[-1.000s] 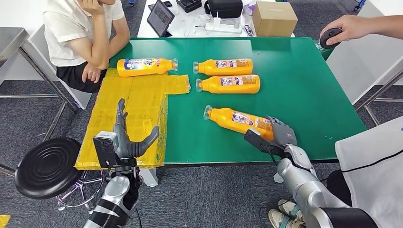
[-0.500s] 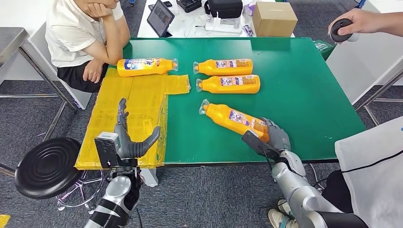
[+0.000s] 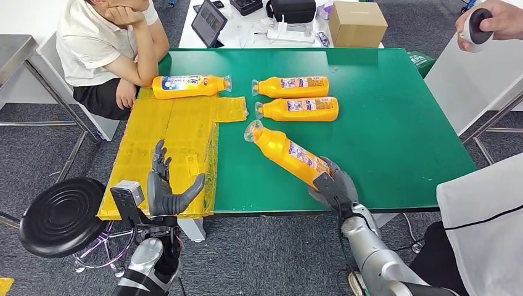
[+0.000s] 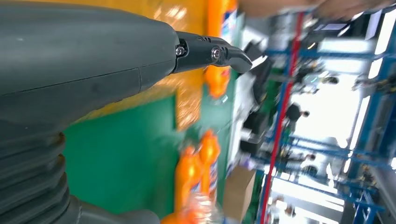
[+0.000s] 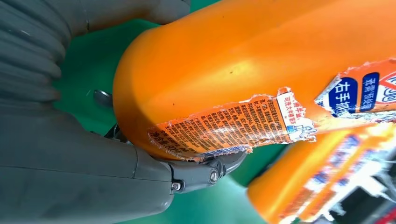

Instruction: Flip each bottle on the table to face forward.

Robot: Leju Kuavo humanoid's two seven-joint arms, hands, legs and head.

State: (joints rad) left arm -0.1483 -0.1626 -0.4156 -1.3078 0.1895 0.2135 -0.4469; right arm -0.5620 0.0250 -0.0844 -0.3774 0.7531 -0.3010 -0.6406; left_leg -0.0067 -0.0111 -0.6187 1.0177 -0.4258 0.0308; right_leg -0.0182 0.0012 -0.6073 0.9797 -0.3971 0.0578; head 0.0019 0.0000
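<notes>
Several orange bottles with clear caps lie on the green table point(image 3: 382, 105). My right hand point(image 3: 333, 185) grips the base of the nearest bottle point(image 3: 284, 151), which tilts with its cap end raised toward the far left; its torn label point(image 5: 233, 123) is close up in the right wrist view. Two bottles point(image 3: 291, 87) point(image 3: 298, 109) lie side by side at the middle back. Another bottle point(image 3: 188, 86) lies at the back left, on the edge of the yellow sheet point(image 3: 166, 145). My left hand point(image 3: 165, 185) hovers open over that sheet's near edge, holding nothing.
A seated person point(image 3: 108, 49) leans an elbow on the table's far left corner. Another person's hand point(image 3: 487, 21) holds a dark controller at the far right. A black stool point(image 3: 61, 216) stands near left. A white table behind carries a cardboard box point(image 3: 356, 23), a tablet and a bag.
My right hand has drawn back toward the near edge and lifted the nearest bottle's cap end, swinging it further left. The person's hand with the controller rose. My left hand shifted slightly.
</notes>
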